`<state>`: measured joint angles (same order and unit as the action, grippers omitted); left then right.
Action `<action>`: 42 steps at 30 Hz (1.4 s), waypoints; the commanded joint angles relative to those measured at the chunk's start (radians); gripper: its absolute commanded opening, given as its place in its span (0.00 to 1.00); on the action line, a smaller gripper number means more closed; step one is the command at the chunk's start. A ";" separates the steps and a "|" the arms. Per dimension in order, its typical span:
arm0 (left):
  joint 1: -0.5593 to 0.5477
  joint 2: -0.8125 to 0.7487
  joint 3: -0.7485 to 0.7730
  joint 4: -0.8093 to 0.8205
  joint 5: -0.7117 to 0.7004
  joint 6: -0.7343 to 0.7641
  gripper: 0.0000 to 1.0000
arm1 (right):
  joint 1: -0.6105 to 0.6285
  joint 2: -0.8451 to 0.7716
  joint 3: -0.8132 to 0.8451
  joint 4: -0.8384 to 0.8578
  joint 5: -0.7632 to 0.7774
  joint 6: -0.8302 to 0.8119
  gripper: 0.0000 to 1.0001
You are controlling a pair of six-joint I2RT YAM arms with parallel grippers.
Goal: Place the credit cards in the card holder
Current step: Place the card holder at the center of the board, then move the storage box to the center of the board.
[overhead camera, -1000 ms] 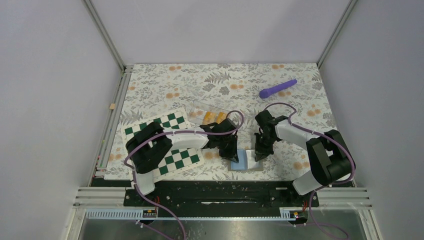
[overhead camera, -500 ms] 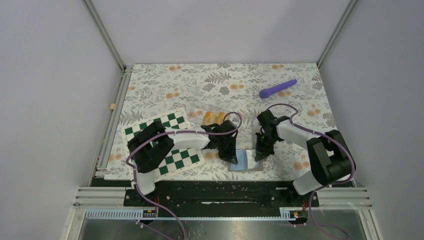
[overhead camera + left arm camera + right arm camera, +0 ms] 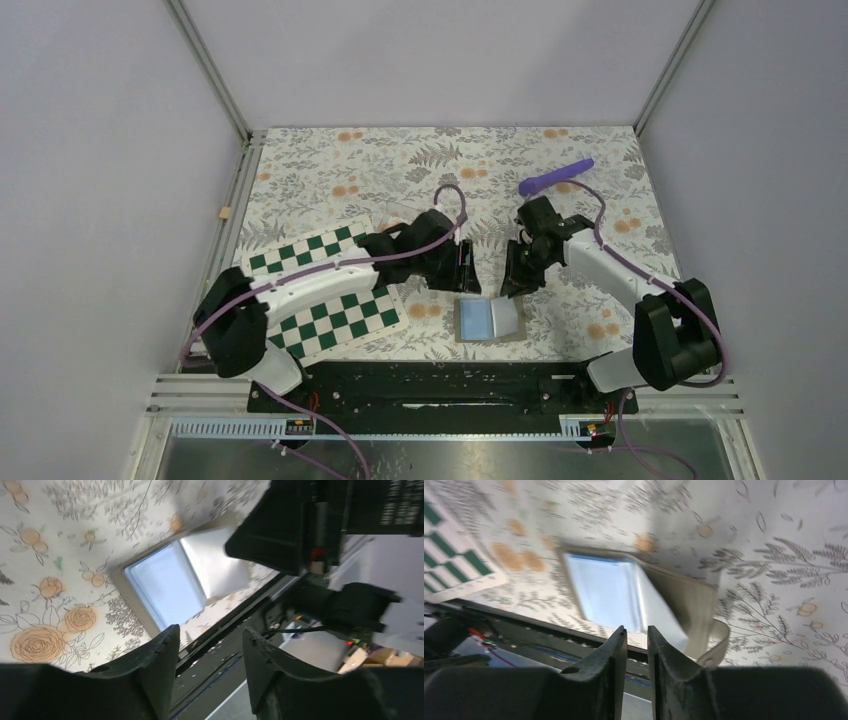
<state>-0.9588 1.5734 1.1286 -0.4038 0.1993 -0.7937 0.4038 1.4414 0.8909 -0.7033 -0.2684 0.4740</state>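
Card holder (image 3: 489, 320) sits open on the flowered desk (image 3: 330, 170), close to the near edge and right between the two arms. It's a small grey wallet with a pale blue lining. The left leaf lies flat, and the right wrist view shows the right leaf (image 3: 674, 605) tilted up a little, with a grey strap curling off its far side. The left wrist camera gets that blue panel (image 3: 167, 585) clearly, and nothing rests on it.

Over to the left hand (image 3: 465, 268): it hovers just behind the holder's left side, fingers (image 3: 160, 655) spread well apart, released, nothing between them (image 3: 210, 630). It isn't touching the holder.

The right hand (image 3: 515, 275) hangs just behind the holder's right edge. Its fingers (image 3: 616, 645) are parted only a narrow slit, and through that gap you see the holder below, so it's empty too and clear of the wallet (image 3: 636, 630).

Left of the holder, near but apart, lies the green-and-white chessboard (image 3: 365, 315), with the left arm stretched across it. A purple rod (image 3: 556, 177) lies well away at the back right.
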 commanded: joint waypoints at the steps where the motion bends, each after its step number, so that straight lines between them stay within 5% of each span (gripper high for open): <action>1: 0.058 -0.117 -0.001 0.084 0.034 0.026 0.52 | -0.002 -0.046 0.122 -0.048 -0.057 0.002 0.31; 8: 0.169 -0.294 -0.084 0.097 0.051 0.033 0.63 | -0.002 0.123 0.335 -0.055 -0.098 0.033 0.34; 12: 0.225 -0.396 -0.121 0.057 0.045 0.044 0.69 | 0.007 0.276 0.486 -0.058 -0.127 0.048 0.44; 20: 0.289 -0.481 -0.184 -0.005 0.075 0.066 0.71 | 0.050 0.556 0.801 -0.122 -0.117 0.080 0.61; 26: 0.290 -0.486 -0.239 0.015 0.109 0.043 0.71 | 0.067 0.692 0.901 -0.149 -0.093 0.103 0.64; 38: 0.290 -0.477 -0.258 -0.037 0.115 0.077 0.71 | 0.087 0.732 0.912 -0.221 -0.035 0.037 0.17; 42: 0.290 -0.460 -0.250 -0.039 0.120 0.080 0.71 | 0.087 0.685 0.875 -0.236 0.011 0.001 0.10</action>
<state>-0.6727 1.1027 0.8566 -0.4465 0.2974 -0.7349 0.4751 2.1880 1.7836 -0.8711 -0.3176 0.5411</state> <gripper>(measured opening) 0.709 0.142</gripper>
